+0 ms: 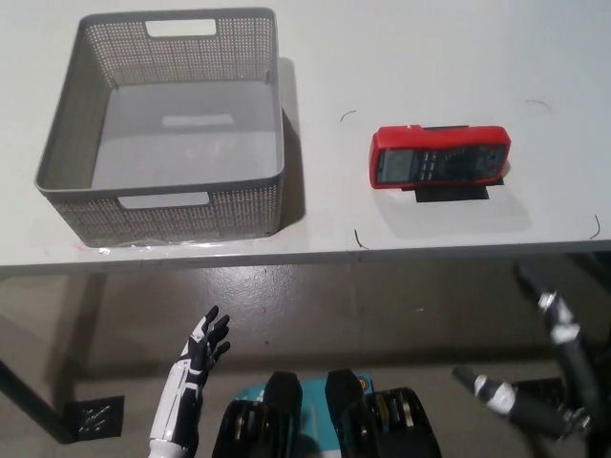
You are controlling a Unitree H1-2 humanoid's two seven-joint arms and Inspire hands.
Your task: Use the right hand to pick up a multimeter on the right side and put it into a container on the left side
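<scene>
A red multimeter (439, 156) with a dark face lies flat on the right part of the white table (430, 57), on a black mat. On the left stands a grey perforated container (143, 205) with nothing in it. My black right hand (563, 382) hangs low at the bottom right, below the table's front edge and well short of the multimeter. Its fingers are apart and hold nothing. My white left hand (196, 367) rests at the lower left, also below the table edge, open.
The table's front edge (305, 256) runs across the middle of the view, with grey floor below it. A few thin dark marks lie on the tabletop around the multimeter.
</scene>
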